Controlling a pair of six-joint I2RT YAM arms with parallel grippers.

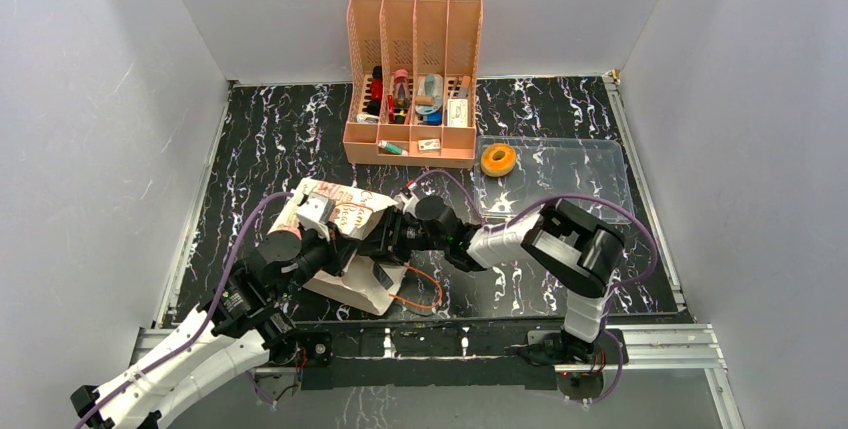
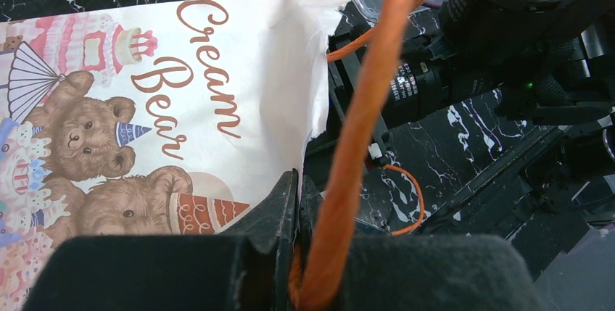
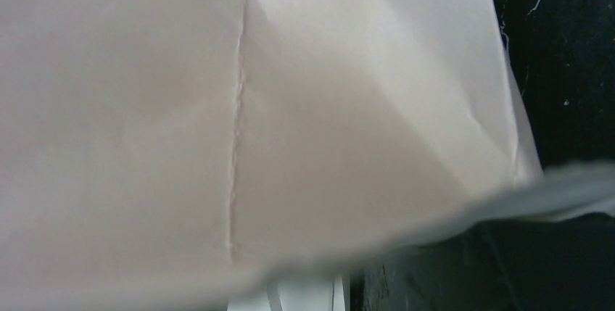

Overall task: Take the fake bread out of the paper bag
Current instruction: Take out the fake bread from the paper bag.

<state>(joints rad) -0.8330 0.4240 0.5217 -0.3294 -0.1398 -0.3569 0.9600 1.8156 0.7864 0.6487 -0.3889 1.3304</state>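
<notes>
Left gripper (image 2: 298, 195): jaws pressed together, pinching orange cord handle (image 2: 362, 108) at bag's open edge. Paper bag (image 1: 345, 211) lies on its side on marble table (image 1: 560, 289), near front edge, bear print up. Right gripper (image 1: 388, 239) at bag mouth, probably pushed inside; wrist view shows only cream paper, so cannot tell jaw state. Ring bread (image 1: 498, 159) on clear tray (image 1: 590, 184), well apart from bag.

The left arm (image 1: 190, 361) and right arm (image 1: 585, 249) are pictured, built of white links and rounded black joints, each trailed by a purple cable (image 1: 590, 198); the left gripper (image 2: 299, 198) is finished in matte black.
</notes>
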